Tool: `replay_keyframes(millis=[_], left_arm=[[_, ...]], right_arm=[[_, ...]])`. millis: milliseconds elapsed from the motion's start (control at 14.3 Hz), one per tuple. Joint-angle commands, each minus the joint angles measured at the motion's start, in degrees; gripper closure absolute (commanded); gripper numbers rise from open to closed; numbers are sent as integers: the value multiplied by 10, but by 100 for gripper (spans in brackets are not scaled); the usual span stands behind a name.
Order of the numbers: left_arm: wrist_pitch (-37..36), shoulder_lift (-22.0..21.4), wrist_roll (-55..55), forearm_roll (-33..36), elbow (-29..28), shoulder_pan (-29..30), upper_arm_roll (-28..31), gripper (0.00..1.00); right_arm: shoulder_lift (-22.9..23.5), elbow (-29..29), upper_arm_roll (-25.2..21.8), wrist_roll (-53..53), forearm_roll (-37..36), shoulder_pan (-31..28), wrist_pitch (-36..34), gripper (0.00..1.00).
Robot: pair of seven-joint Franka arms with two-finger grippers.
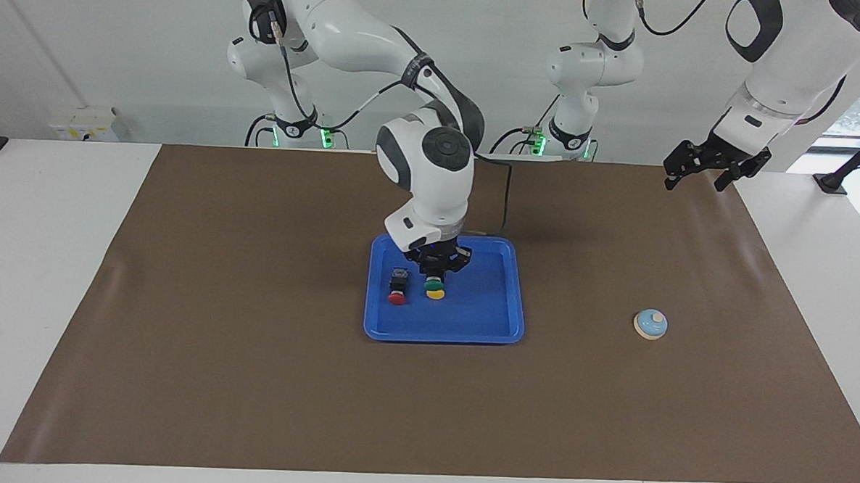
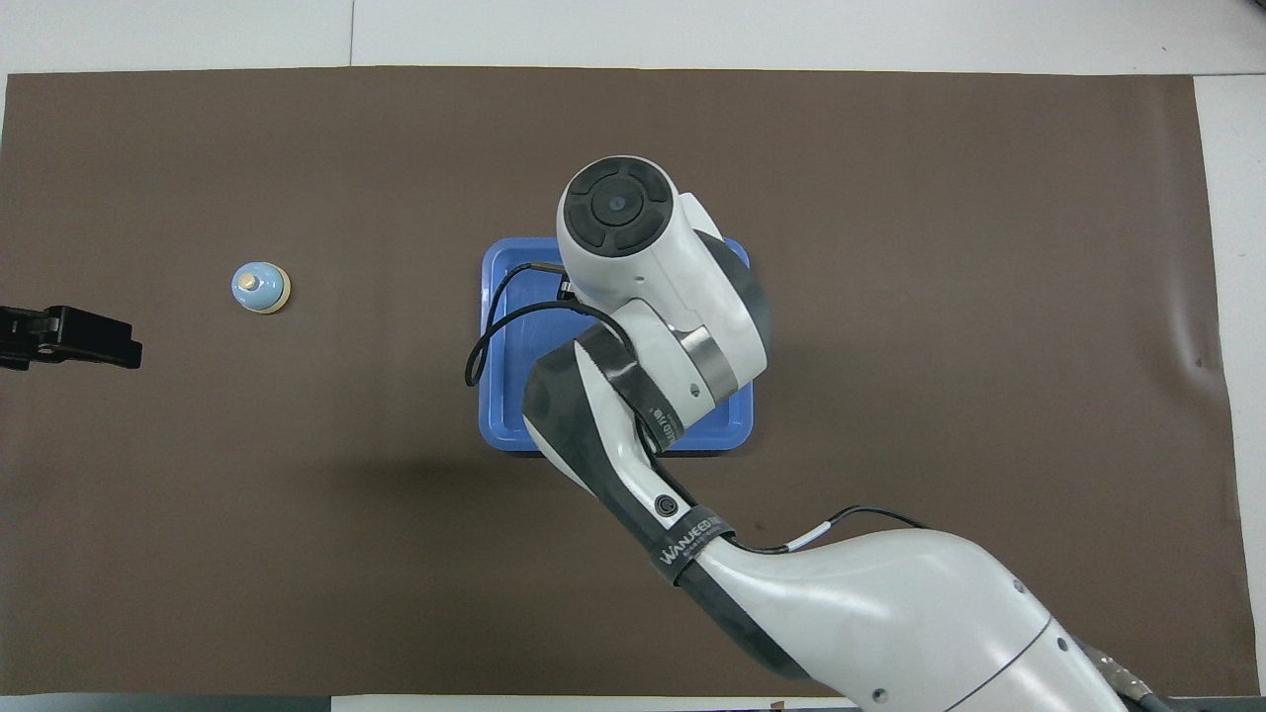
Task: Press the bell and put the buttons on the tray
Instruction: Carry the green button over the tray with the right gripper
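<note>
Red button, yellow button lie in blue tray

A bright blue tray sits mid-frame on a plain dark brown mat, which covers a white table. On the tray lies a button with a red cap and a black body. Beside it a yellow cap shows just under a green cap. Right of centre in the facing view is a light-blue bell with a cream rim and cream knob. The arm over the tray is white with dark grey joints and black cables. The gripper at upper right is black.
</note>
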Motion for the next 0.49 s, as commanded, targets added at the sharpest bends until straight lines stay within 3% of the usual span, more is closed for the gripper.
replay_keyframes(millis=[0, 420], left_arm=[[-6, -1, 2, -5, 6, 2, 1, 0], [-6, -1, 2, -5, 6, 2, 0, 0]], right_arm=[[19, 20, -3, 4, 30, 21, 5, 100], [44, -12, -3, 32, 26, 63, 72, 100]])
